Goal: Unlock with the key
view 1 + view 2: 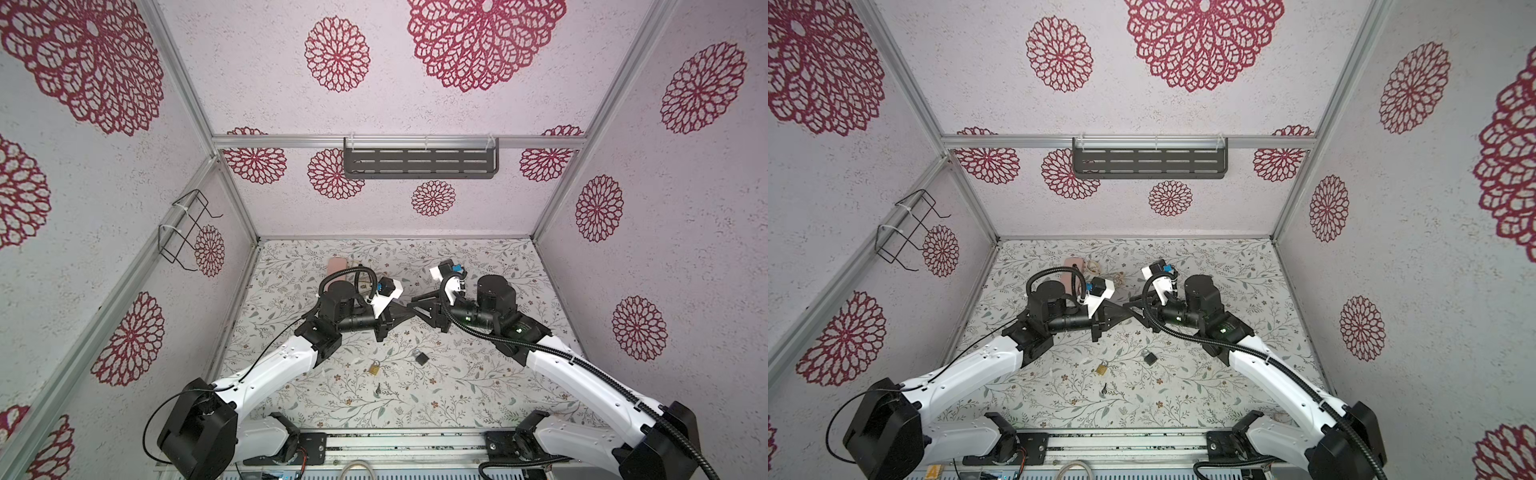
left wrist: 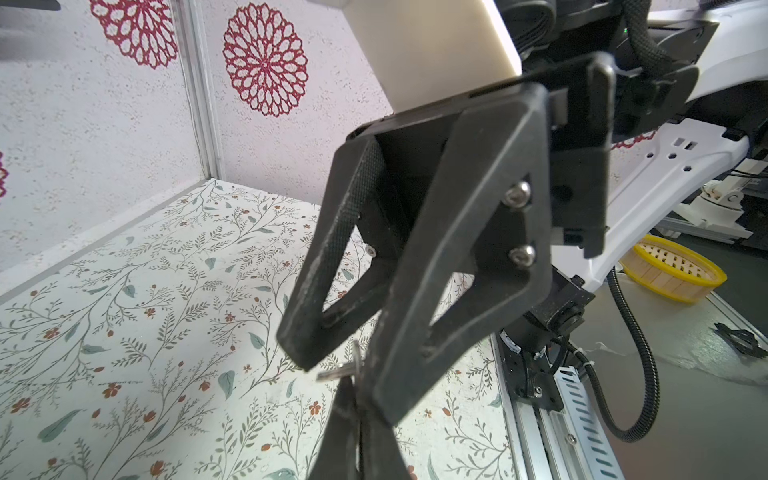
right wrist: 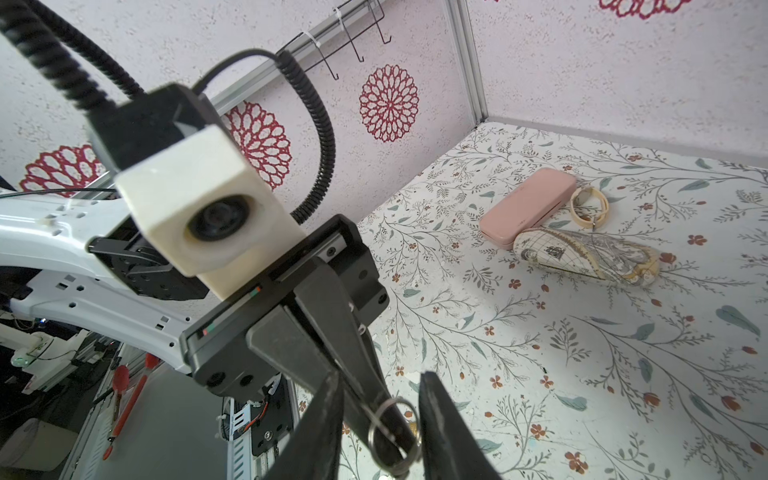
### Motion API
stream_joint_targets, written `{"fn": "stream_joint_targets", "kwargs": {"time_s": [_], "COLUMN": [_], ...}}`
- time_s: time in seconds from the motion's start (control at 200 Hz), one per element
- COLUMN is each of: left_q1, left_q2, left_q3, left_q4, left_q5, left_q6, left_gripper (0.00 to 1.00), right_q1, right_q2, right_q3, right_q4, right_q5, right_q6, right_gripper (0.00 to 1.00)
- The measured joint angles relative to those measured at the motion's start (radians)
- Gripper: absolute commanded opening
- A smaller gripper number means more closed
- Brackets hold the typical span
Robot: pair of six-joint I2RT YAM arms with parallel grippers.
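Currently the left end effector [image 1: 405, 311] is pinching the key [image 2: 332, 375] above the table [image 1: 478, 374], key ring [image 3: 372, 428] dangling, while the right end effector [image 3: 380, 378] is standing partly open astride it. For a clean handover it should be closing on the key's head, leaving the blade free for the brass padlock [image 1: 375, 368] or black padlock [image 1: 421, 357] lying below
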Motion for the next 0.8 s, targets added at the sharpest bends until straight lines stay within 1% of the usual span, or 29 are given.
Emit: {"fn": "stream_joint_targets", "kwargs": {"time_s": [0.12,0.185,0.28,0.495,0.625,0.8], "left_q1": [0.000,0.001,0.001,0.001,0.002,0.002], "left_q2": [0.001,0.001,0.001,0.001,0.001,0.001], "left_q3": [0.005,0.007,0.007,0.007,0.008,0.014], "left_q4": [-0.002,-0.003,-0.009,-0.018,-0.023,-0.037], "left_q5": [0.003,0.003,0.003,0.006,0.012,0.021], "left_q6": [0.000,-0.001,-0.003,-0.010,-0.024,-0.040], "left_gripper": [0.00,0.00,0.00,0.00,0.00,0.00], "right_q1": [-0.003,-0.004,-0.004,-0.010,-0.013,-0.014], "right_q2": [0.008,0.009,0.009,0.009,0.009,0.008], "right_q3": [-0.001,-0.001,-0.005,-0.007,-0.007,-0.007], "right_q4": [0.000,0.000,0.000,0.002,0.001,0.001], "right_q5": [-0.010,-0.018,-0.026,-0.045,-0.046,-0.047], "right_q6": [-0.008,-0.012,-0.018,-0.022,-0.042,-0.065], "right_gripper": [0.29,0.26,0.25,0.16,0.08,0.03]}}
